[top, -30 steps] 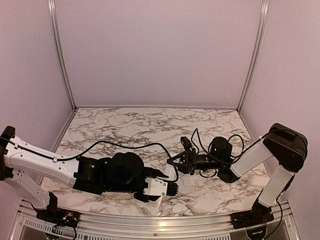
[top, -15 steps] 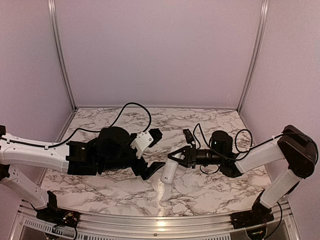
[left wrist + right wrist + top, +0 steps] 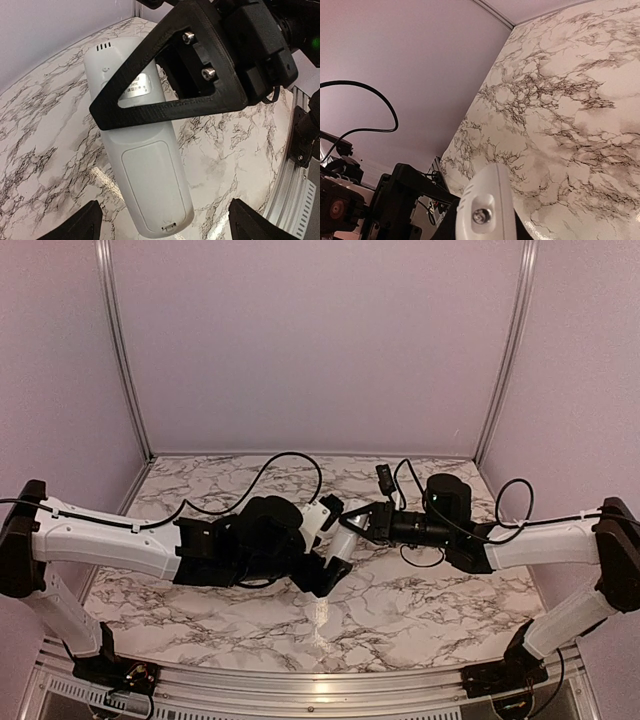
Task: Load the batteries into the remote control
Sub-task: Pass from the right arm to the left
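Right gripper (image 3: 353,525) tight on remote control (image 3: 150,175) above table (image 3: 430,615) middle; left gripper (image 3: 331,543) wide open.

free tabletop (image 3: 430,610) beneath held remote control (image 3: 342,543)

- The remote control (image 3: 150,180) is showing a plain white back, with a pale label bearing small dark print.
- The tabletop (image 3: 420,610) is showing white marble with grey-black veins.
- The right hand (image 3: 360,530) and left hand (image 3: 328,543) are showing black.
- The walls (image 3: 320,340) are looking pale lilac.
- The cables (image 3: 290,460) are showing black.
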`<action>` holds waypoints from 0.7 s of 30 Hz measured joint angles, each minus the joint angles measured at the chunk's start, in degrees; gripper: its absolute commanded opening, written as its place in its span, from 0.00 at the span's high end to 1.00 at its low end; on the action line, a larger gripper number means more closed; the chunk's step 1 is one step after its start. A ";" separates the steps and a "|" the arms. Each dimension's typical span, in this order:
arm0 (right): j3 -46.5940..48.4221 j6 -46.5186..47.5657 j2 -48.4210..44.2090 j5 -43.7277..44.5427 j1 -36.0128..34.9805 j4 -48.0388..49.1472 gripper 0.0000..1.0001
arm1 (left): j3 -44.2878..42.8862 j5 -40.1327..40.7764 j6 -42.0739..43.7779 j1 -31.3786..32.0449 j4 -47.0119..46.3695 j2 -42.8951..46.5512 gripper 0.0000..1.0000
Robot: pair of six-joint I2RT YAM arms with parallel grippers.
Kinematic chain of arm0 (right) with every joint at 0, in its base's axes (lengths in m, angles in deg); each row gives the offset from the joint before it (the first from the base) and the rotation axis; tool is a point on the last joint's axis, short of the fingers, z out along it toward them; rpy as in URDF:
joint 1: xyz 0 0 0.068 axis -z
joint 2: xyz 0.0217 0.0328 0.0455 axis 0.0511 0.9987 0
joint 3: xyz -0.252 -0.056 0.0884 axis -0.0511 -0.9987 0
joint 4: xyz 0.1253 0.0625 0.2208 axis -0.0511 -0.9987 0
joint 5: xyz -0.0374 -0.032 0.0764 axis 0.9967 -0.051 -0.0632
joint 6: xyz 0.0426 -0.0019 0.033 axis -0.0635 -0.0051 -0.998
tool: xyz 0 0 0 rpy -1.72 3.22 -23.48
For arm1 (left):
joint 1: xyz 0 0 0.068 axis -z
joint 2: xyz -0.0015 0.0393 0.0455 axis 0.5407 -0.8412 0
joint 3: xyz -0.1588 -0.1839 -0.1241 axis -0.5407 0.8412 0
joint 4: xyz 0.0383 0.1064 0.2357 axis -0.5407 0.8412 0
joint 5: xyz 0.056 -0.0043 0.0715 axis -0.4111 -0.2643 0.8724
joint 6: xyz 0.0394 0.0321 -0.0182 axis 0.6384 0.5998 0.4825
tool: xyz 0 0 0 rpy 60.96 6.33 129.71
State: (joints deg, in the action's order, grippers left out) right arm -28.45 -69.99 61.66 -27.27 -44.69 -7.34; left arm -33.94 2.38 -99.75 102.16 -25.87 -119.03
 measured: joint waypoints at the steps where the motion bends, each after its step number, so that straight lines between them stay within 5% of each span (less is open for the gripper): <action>1: 0.00 0.00 0.00 0.15 -0.02 -0.09 1.00 | -0.72 0.81 -0.48 0.00 0.61 -0.74 0.15; 17: 0.68 0.00 0.70 1.60 -0.74 -1.97 0.92 | -10.62 5.81 -2.73 0.00 8.55 -10.01 0.37; 21: 1.07 0.04 0.66 1.79 -0.74 -2.19 0.88 | -10.64 6.05 -3.78 -0.22 9.01 -10.03 0.50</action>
State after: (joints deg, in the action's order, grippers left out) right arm -27.38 -69.95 62.31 -25.48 -45.43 -9.53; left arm -44.59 8.44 -103.53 101.94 -16.87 -129.06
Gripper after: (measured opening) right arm 0.201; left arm 0.585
